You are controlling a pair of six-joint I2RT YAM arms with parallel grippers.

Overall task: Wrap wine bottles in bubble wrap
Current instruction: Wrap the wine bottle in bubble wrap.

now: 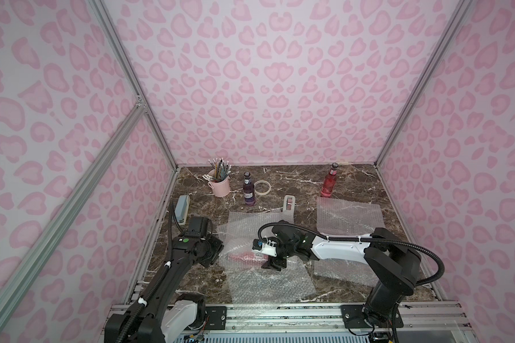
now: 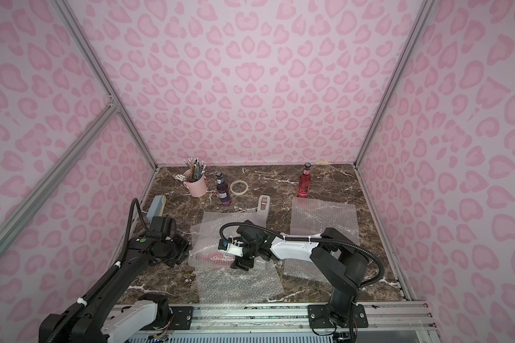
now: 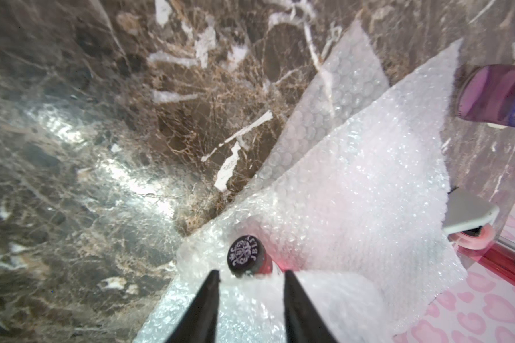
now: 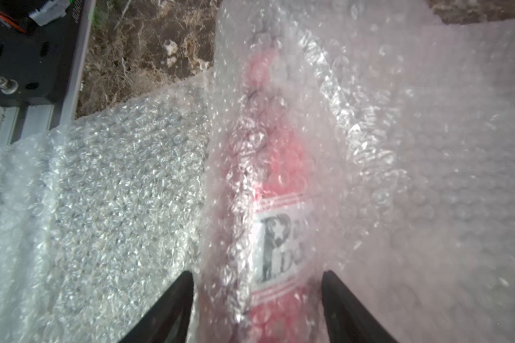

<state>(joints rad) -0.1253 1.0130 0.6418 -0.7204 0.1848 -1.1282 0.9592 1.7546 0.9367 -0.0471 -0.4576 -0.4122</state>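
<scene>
Left gripper half open at the cap, nothing held; right gripper spread astride pink-red bottle, lying part-rolled in bubble wrap near table front. Close gently on body, roll over remaining flat sheet, keep wrap taut, cap end covered.

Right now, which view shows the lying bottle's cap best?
Left wrist: the cap sits close and sharp, poking out of the wrap. Right wrist shows only the bottle body through wrap; both top views, a pink blur.

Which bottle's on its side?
The pink-red bottle half-wrapped in bubble wrap near the front; the purple bottle and other pink-red bottle stand upright.
</scene>
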